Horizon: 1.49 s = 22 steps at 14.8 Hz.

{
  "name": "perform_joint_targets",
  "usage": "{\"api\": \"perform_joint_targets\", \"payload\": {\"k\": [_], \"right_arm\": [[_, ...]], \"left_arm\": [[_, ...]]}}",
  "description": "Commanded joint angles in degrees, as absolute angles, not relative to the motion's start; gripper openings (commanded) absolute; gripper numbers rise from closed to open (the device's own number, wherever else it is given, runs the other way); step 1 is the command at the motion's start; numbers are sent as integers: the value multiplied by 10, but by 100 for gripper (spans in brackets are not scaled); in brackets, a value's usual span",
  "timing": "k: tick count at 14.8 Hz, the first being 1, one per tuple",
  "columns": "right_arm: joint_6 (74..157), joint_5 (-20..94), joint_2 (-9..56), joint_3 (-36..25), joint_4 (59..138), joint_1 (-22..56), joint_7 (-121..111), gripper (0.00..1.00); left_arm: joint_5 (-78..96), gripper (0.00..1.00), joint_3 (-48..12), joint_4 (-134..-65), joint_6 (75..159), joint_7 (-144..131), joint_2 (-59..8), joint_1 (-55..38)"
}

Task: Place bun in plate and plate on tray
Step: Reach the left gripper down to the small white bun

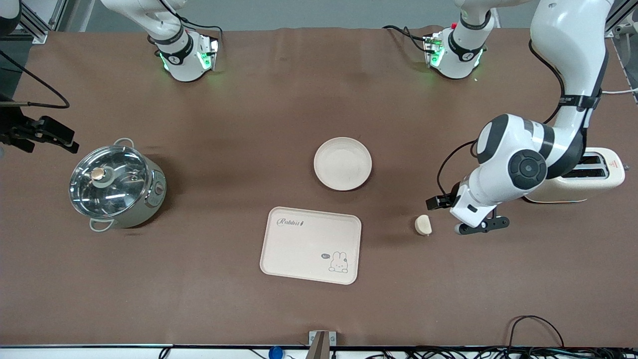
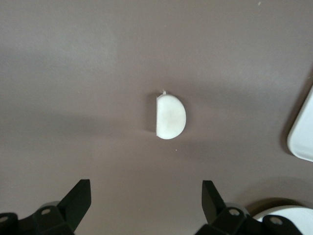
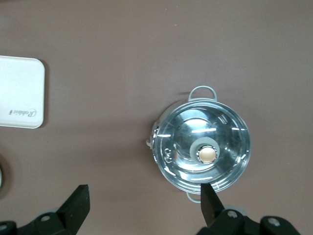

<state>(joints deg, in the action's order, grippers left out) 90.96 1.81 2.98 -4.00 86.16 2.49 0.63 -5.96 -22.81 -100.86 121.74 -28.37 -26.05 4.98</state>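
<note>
Cream bun (image 1: 423, 225) on table (image 1: 209, 299), just beside left gripper (image 1: 461, 219) — jaws released. Plate (image 1: 343, 163) empty, tray (image 1: 310, 245) nearby. Right gripper (image 3: 142, 205) above pot (image 3: 201, 150) — jaws released.

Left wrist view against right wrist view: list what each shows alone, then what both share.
Only the left wrist view shows the bun lying on the table, ahead of the left gripper with its jaws open. Only the right wrist view shows the lidded steel pot, under the open right gripper. Both catch part of the tray and the brown table.
</note>
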Motion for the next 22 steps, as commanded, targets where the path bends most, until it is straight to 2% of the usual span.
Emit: {"api": "perform_joint_targets", "payload": {"k": [1, 2, 5, 7, 8, 9, 10, 11, 12, 14, 15, 17, 18, 19, 20, 22], "right_arm": [[906, 43, 29, -39, 864, 18, 5, 98], [906, 43, 28, -39, 862, 18, 4, 81], [906, 34, 28, -39, 860, 21, 1, 44], [906, 23, 28, -39, 859, 24, 1, 31], [906, 19, 28, -38, 859, 26, 2, 29], [906, 19, 28, -37, 859, 26, 2, 35], [907, 19, 28, -36, 859, 27, 1, 58], [908, 20, 28, -36, 859, 28, 2, 91], [908, 20, 28, -36, 858, 27, 1, 100], [907, 20, 28, -36, 859, 26, 1, 100], [908, 20, 28, -36, 859, 25, 0, 89], [908, 21, 28, -36, 858, 27, -11, 32], [907, 21, 28, -36, 858, 27, -7, 20], [907, 21, 28, -36, 858, 27, -7, 22], [907, 21, 28, -36, 858, 27, -8, 44], [906, 21, 28, -36, 859, 28, -6, 100]], "left_arm": [[-72, 100, -230, -1058, 1263, -290, -243, 48], [-72, 100, -229, -1082, 1297, -292, -242, 43], [-103, 100, -230, -1128, 1356, -301, -236, 43], [-119, 100, -230, -1132, 1361, -322, -237, 38], [-125, 100, -230, -1136, 1372, -328, -241, 35], [-126, 100, -230, -1148, 1393, -331, -243, 34], [-126, 100, -229, -1157, 1415, -332, -247, 33], [-134, 100, -229, -1159, 1431, -332, -257, 35], [-155, 100, -228, -1155, 1448, -334, -272, 38], [-180, 100, -223, -1151, 1494, -342, -304, 39], [-191, 100, -222, -1142, 1503, -342, -317, 40], [-217, 100, -214, -1112, 1504, -343, -347, 42], [-218, 100, -214, -1101, 1504, -342, -353, 42], [-218, 100, -214, -1093, 1504, -338, -356, 45], [-219, 100, -214, -1083, 1504, -337, -364, 47], [-228, 100, -214, -1053, 1504, -338, -394, 47]]}}
